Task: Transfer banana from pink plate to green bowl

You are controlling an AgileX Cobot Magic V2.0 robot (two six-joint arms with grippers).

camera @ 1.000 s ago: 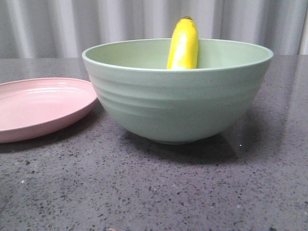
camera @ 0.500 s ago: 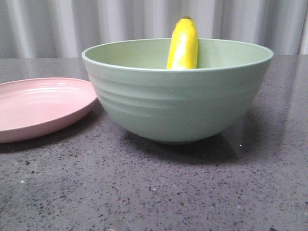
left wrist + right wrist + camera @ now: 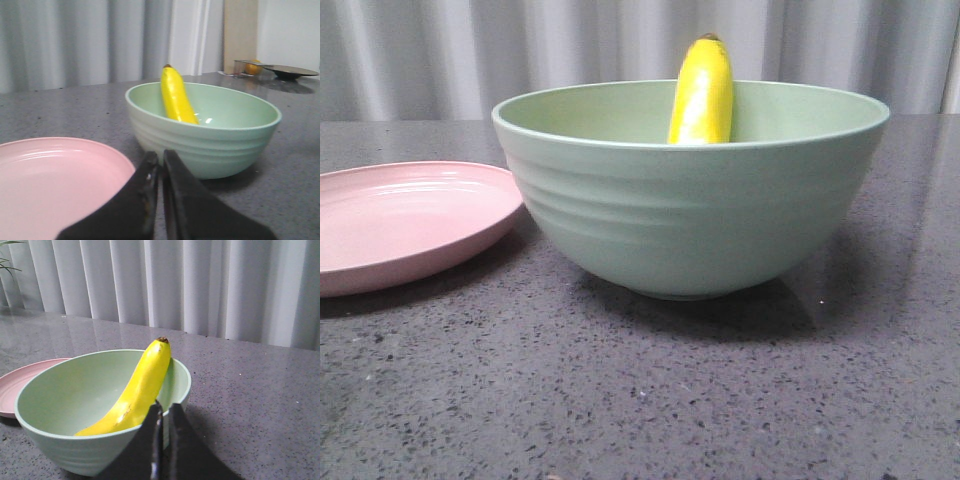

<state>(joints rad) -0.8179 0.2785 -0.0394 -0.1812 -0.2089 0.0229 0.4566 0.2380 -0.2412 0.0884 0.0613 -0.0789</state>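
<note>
The yellow banana (image 3: 701, 95) lies inside the mint-green bowl (image 3: 690, 215), leaning on the far wall with its tip above the rim; it also shows in the left wrist view (image 3: 176, 97) and the right wrist view (image 3: 137, 387). The pink plate (image 3: 405, 222) sits empty to the left of the bowl. My left gripper (image 3: 161, 159) is shut and empty, in front of the gap between plate (image 3: 55, 185) and bowl (image 3: 205, 132). My right gripper (image 3: 165, 410) is shut and empty, just outside the bowl's (image 3: 70, 405) rim. Neither gripper shows in the front view.
The table is dark speckled stone (image 3: 650, 400). A grey pleated curtain (image 3: 570, 45) hangs behind it. In the left wrist view a dark dish (image 3: 292, 72) and an orange object (image 3: 254, 67) sit far off at the table's far end.
</note>
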